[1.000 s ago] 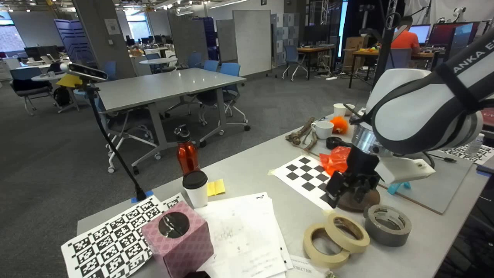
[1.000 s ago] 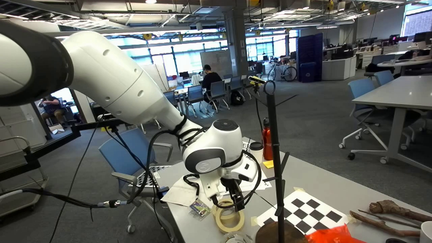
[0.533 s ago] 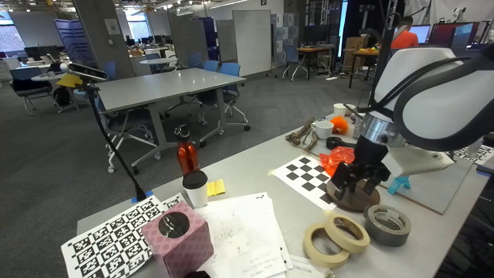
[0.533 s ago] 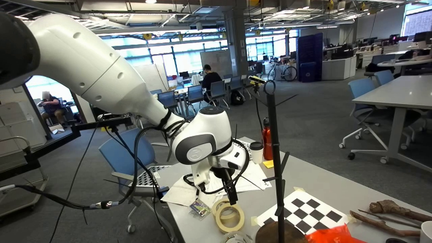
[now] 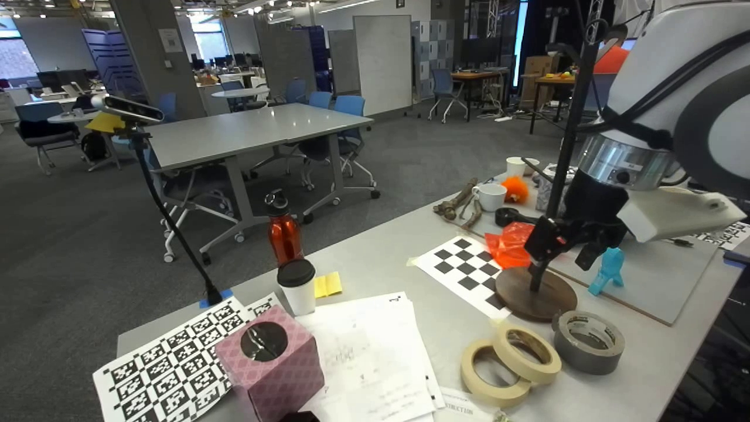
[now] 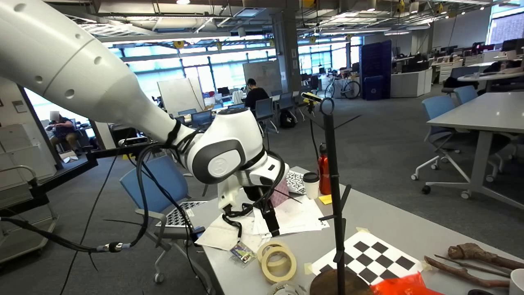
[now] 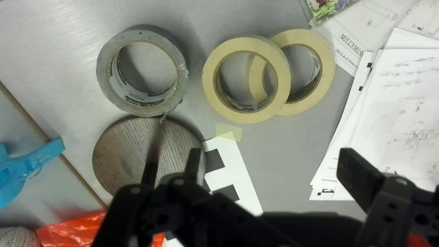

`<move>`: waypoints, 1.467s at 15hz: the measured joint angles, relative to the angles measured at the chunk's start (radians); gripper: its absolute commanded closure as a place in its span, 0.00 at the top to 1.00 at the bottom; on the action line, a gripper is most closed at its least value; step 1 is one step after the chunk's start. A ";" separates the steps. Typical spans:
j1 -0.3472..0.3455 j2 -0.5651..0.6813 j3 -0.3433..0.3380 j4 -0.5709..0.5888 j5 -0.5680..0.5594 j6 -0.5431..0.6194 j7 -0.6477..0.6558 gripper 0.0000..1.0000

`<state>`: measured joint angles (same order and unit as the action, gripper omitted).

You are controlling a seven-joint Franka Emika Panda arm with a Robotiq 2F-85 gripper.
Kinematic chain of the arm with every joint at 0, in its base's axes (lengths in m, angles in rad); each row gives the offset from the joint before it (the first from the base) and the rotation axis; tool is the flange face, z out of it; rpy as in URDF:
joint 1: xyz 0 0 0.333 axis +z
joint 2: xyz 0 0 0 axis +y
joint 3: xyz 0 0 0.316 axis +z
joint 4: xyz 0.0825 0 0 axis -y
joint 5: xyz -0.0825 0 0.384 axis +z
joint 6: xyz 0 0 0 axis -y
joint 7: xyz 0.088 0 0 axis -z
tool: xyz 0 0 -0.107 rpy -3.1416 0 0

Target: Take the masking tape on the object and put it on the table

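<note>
Tan masking tape (image 7: 209, 80) leans tilted on another tan roll (image 7: 328, 72), its hole facing mostly up; the gripper (image 7: 274, 168) is spread wide, apart from both.

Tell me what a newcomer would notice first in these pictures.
Probably the large white robot arm across the left of an exterior view, its black two-fingered gripper open above the light grey tabletop. Next, the flat beige paper masking-tape ring lying partly on a similar cream paper ring, beside the grey duct-tape roll. Then the tall black pole on its round brown wooden base, next to that roll.
</note>
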<state>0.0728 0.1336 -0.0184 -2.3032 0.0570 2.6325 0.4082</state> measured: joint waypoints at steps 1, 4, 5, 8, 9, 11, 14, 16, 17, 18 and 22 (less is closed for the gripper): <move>0.000 -0.028 0.000 -0.013 -0.014 -0.004 0.011 1.00; 0.000 -0.111 0.002 -0.050 -0.031 -0.012 0.027 1.00; -0.001 -0.138 0.004 -0.062 -0.031 -0.015 0.028 1.00; -0.002 -0.215 0.013 -0.094 -0.031 -0.023 0.028 1.00; -0.003 -0.237 0.018 -0.104 -0.031 -0.026 0.028 1.00; -0.007 -0.276 0.028 -0.122 -0.031 -0.031 0.028 1.00; -0.012 -0.320 0.042 -0.147 -0.031 -0.043 0.031 1.00; -0.017 -0.345 0.049 -0.164 -0.031 -0.047 0.037 1.00; -0.019 -0.355 0.052 -0.172 -0.031 -0.049 0.040 1.00; -0.021 -0.363 0.055 -0.177 -0.031 -0.051 0.042 1.00; -0.025 -0.372 0.058 -0.187 -0.031 -0.051 0.043 1.00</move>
<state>0.0479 -0.2382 0.0394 -2.4897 0.0258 2.5812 0.4514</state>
